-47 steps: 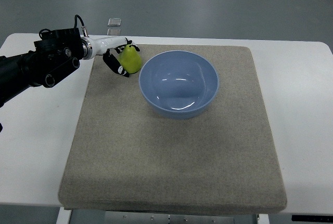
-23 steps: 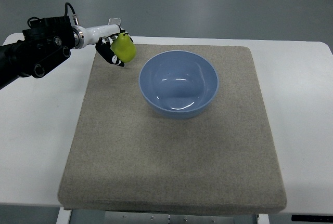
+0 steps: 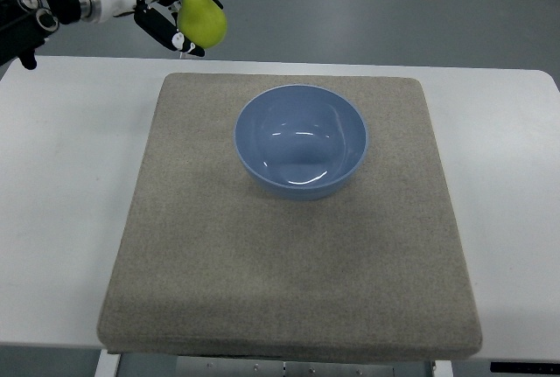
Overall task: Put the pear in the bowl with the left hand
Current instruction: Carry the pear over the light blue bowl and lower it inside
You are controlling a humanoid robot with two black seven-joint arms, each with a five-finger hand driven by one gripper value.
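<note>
My left hand comes in from the upper left and is shut on a yellow-green pear. It holds the pear high above the table, up and to the left of the bowl. The light blue bowl stands empty on the grey mat, toward its far side. The right arm is out of view.
The mat lies on a white table. The table's far edge runs just below the raised hand.
My left hand has lifted the pear off the mat's far left corner and carried it up and slightly left. The bowl has not moved.
</note>
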